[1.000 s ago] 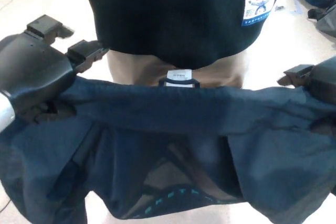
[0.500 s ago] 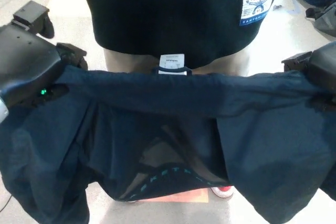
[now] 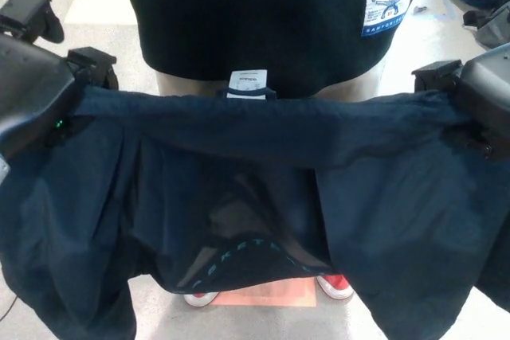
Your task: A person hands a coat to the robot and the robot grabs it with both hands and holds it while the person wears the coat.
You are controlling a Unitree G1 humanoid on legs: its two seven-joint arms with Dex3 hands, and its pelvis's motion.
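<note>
The left hand [image 3: 36, 77] pinches the dark navy coat [image 3: 263, 197] at its left shoulder. The coat hangs spread open across the view, hiding the person [image 3: 263, 21] below the hem of a black top. The right hand [image 3: 478, 97] apparently clamps the coat's right shoulder. Red shoes [image 3: 335, 284] show on the floor [image 3: 96, 13].

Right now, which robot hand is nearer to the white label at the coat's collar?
Left. The left hand grips the coat on picture left of the white label. The right hand grips the opposite end, slightly farther away.
</note>
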